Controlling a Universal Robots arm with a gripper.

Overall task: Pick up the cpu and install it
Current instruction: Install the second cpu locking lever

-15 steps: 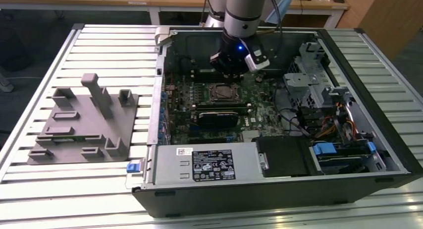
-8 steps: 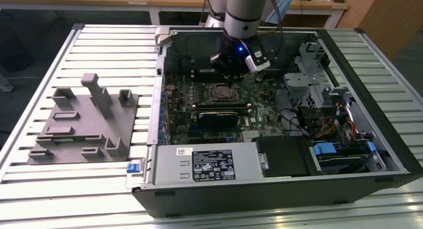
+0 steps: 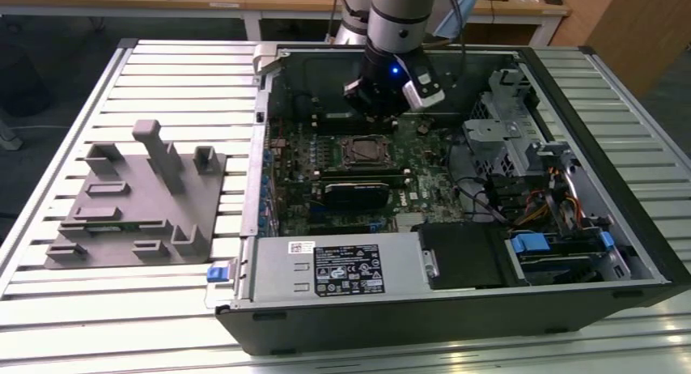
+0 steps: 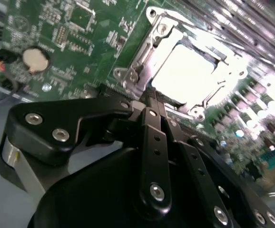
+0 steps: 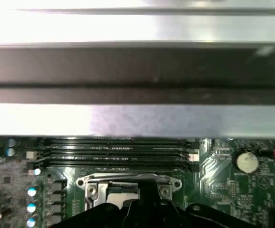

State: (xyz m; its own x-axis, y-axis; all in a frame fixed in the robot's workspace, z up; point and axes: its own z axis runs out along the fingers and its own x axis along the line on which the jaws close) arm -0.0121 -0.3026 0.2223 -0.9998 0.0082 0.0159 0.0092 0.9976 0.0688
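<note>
In the second wrist view, the silver-grey square cpu (image 4: 194, 71) is washed out by glare, surface detail unreadable. The black claw (image 4: 149, 97) covers the socket's near edge; its fingers are closed. The first wrist view's lower edge crops the claw linkage.

The arm (image 3: 400, 10) comes down nearly upright from the top of the exterior view, its grey tube ending in a black wrist with a blue light. Below the wrist hangs the pincer (image 3: 373, 107), pointing downward, and in the second wrist view its black fingers (image 4: 149, 111) meet at their tips.
</note>
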